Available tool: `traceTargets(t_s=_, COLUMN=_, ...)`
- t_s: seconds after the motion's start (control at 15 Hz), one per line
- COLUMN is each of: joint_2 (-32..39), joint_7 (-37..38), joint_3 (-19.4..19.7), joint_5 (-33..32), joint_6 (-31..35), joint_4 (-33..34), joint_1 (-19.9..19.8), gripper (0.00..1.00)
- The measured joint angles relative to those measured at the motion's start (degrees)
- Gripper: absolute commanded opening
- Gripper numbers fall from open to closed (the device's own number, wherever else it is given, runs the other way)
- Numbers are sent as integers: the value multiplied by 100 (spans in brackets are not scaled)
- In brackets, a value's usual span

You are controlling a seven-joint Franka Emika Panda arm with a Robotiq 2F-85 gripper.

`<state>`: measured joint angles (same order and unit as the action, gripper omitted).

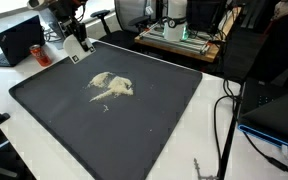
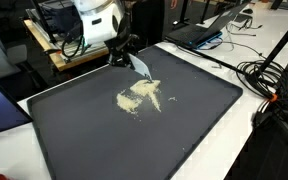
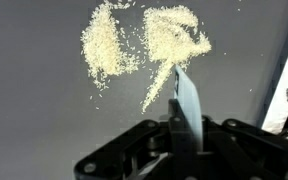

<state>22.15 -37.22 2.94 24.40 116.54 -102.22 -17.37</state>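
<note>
Pincer (image 3: 180, 128) of mine is clamping a thin flat white card (image 3: 188, 92), its edge pointing at scattered pale yellow grains (image 3: 134, 45) on a dark grey mat (image 3: 34, 120).

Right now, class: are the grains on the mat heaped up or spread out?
Spread out: the grains lie in thin, flat patches on the mat.

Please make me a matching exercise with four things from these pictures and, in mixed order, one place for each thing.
Things:
1. pale grains
2. flat card
3. dark mat
4. red can

Places:
a. beside the laptop, off the mat
b. clamped between the jaws
c. covering most of the white table
d. scattered in the middle of the mat

Pairs: 1-d, 2-b, 3-c, 4-a.
</note>
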Motion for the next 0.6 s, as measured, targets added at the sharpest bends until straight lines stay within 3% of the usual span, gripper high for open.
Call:
traceTargets(t_s=0.33, joint_2=190, joint_7=-288, joint_3=-19, joint_5=687, joint_6=-85, joint_4=18, joint_1=-253, gripper=4)
traceTargets(t_s=0.6, joint_2=242, joint_7=-301, joint_3=-36, joint_5=736, joint_6=-90, joint_4=50, joint_1=-286, gripper=4)
